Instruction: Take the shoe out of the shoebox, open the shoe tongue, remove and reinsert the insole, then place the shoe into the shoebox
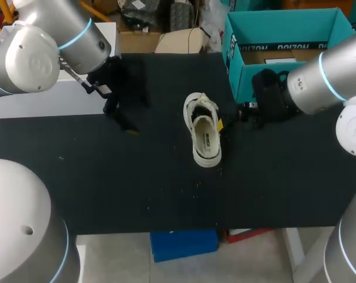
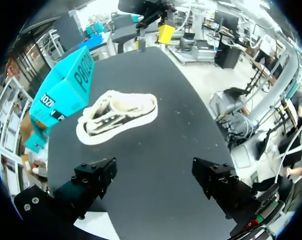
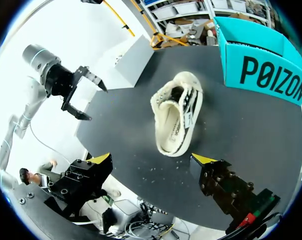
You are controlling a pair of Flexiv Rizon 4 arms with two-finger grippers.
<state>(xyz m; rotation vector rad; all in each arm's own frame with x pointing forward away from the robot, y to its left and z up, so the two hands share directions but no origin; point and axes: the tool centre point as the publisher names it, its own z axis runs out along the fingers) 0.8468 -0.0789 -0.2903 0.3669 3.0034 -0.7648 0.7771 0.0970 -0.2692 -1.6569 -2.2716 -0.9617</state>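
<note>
The right pincer (image 3: 152,160) has its fingers spread wide and empty, with the white sneaker (image 3: 177,115) just ahead of it. The sneaker sits sole-down on the black table (image 1: 137,177) beside the teal shoebox (image 1: 234,71). The left pincer (image 2: 156,184), also spread and empty, is well apart from the sneaker.

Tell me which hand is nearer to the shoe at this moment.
The right. The right hand is open close beside the shoe, on its shoebox side. The left hand is open much farther off, on the opposite side.
</note>
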